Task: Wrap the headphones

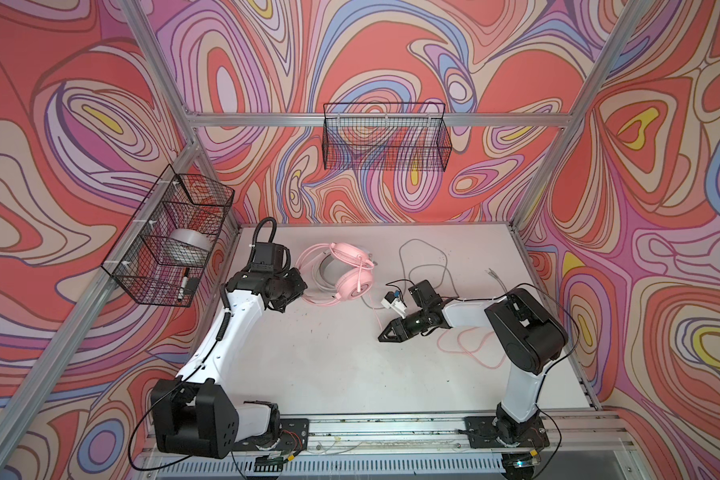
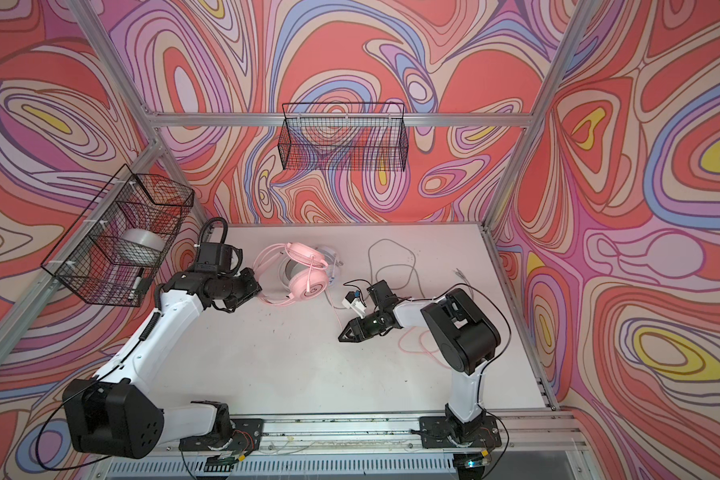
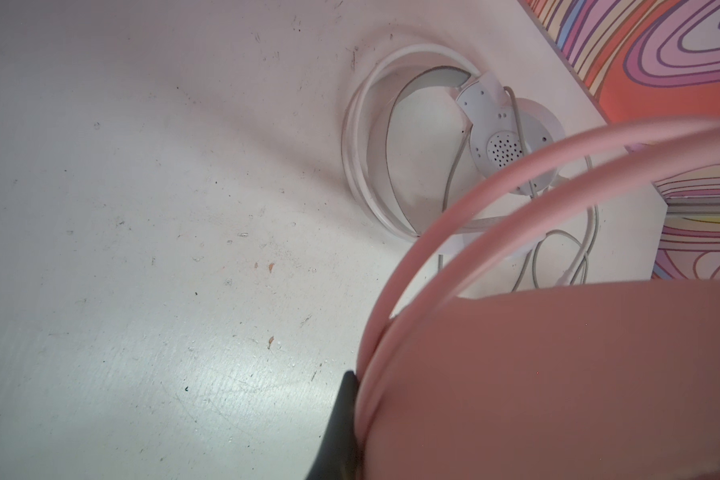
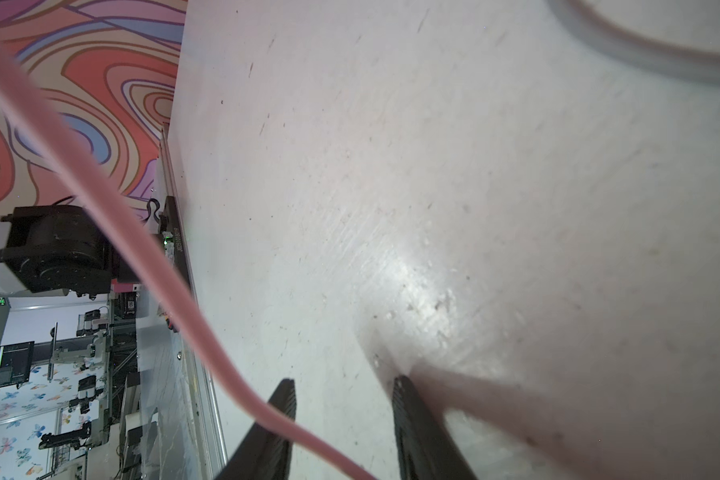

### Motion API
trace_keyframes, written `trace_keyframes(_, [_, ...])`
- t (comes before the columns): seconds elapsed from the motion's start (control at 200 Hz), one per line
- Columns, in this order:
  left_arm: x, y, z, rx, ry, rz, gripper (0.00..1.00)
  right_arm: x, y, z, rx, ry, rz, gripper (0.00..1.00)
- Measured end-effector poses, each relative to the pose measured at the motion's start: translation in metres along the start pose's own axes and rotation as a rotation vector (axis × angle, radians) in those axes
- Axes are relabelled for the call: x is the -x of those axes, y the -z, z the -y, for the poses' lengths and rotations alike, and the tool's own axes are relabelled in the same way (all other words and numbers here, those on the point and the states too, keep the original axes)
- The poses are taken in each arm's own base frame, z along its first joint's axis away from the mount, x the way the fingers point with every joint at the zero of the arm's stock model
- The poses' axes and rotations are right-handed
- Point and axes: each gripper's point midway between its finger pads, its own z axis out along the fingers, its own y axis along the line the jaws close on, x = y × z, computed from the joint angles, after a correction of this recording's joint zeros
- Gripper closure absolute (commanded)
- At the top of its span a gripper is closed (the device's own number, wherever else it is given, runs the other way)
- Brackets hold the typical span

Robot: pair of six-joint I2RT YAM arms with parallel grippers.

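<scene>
The pink headphones are held up above the back left of the white table, over the white headphones. My left gripper is shut on the pink headband. Only one black finger shows there; the pink pad hides the other one. The pink cable runs from the earcup past my right gripper. That gripper is open, low over the table, and the cable crosses loosely in front of one finger. The grey cable loops behind the right arm.
A wire basket on the left wall holds a white bowl and a pen. Another wire basket hangs on the back wall. More pink cable lies looped under the right arm. Aluminium rails edge the table.
</scene>
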Motion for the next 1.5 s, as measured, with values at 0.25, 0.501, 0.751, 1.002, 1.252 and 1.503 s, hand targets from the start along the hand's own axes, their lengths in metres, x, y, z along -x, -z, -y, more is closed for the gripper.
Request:
trace_keyframes(0.25, [0.014,0.009,0.004,-0.003,0.013,0.047,1.0,-0.009,0.002,-0.001,-0.006,-0.029,-0.033,0.59])
trace_keyframes(0.501, [0.026,0.012,0.006,0.0,0.024,0.079,1.0,-0.014,0.003,-0.001,-0.024,-0.049,-0.05,0.7])
trace_keyframes(0.751, [0.025,0.004,-0.003,0.04,0.058,0.079,1.0,-0.028,0.005,-0.003,-0.134,-0.051,-0.097,1.0])
trace_keyframes(1.002, [0.015,-0.008,-0.022,0.099,0.105,0.061,1.0,-0.025,0.024,-0.039,-0.19,0.074,-0.091,1.0])
trace_keyframes(1.252, [0.006,-0.017,-0.036,0.139,0.156,0.052,1.0,-0.024,0.025,-0.081,-0.221,0.241,-0.171,1.0])
trace_keyframes(1.503, [0.007,-0.018,-0.045,0.177,0.178,0.072,1.0,-0.007,0.032,-0.126,-0.2,0.407,-0.201,1.0])
